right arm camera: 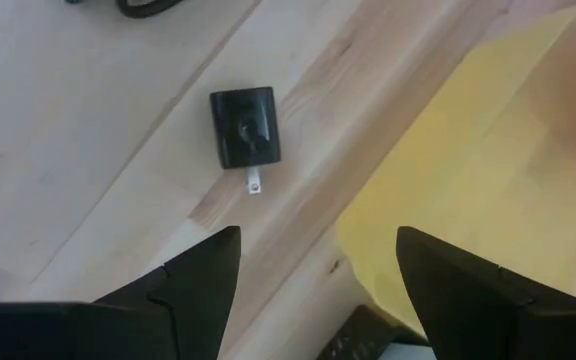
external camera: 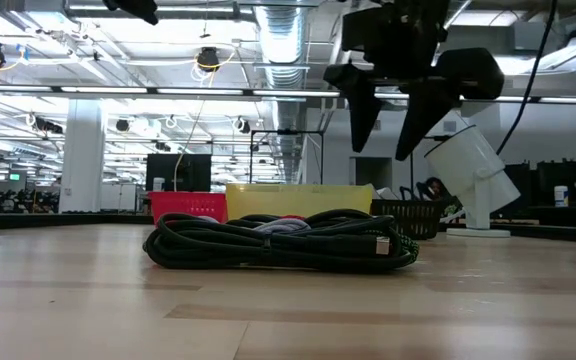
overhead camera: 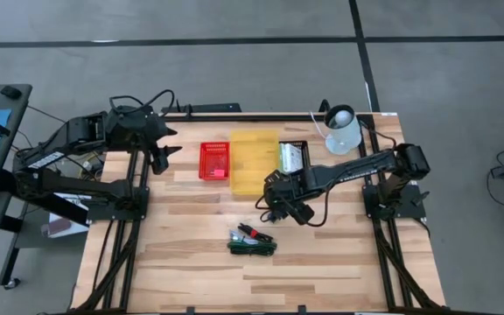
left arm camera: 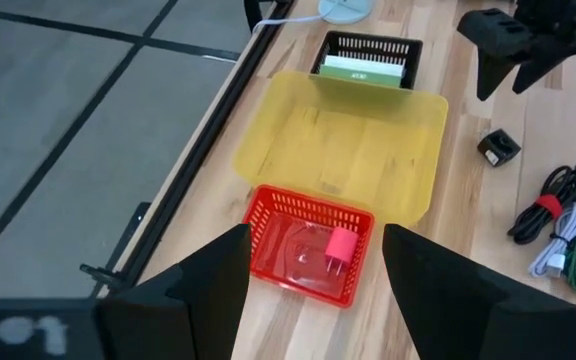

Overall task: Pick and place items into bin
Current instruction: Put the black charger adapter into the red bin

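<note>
A bundle of black and green cords (overhead camera: pixel 252 241) with a red tie lies on the table's near middle, also in the low view as cords (external camera: pixel 283 240). A small black plug block (right arm camera: pixel 245 127) lies flat on the wood beside the yellow bin (right arm camera: pixel 488 170). My right gripper (right arm camera: pixel 318 260) hovers open above the block and touches nothing; it hangs beside the cords (external camera: pixel 398 100). A red block (left arm camera: pixel 340 245) lies in the red basket (left arm camera: pixel 268 215). My left gripper (left arm camera: pixel 316 260) waits open, high over the table's far left, to the left of that basket.
Along the far side stand the red basket (overhead camera: pixel 214 161), the yellow bin (overhead camera: pixel 254 162) and a black basket (overhead camera: pixel 292 157) holding a green-and-white pack. A white jug-like lamp (overhead camera: pixel 341 127) stands at the far right corner. Bare wood lies left and right of the cords.
</note>
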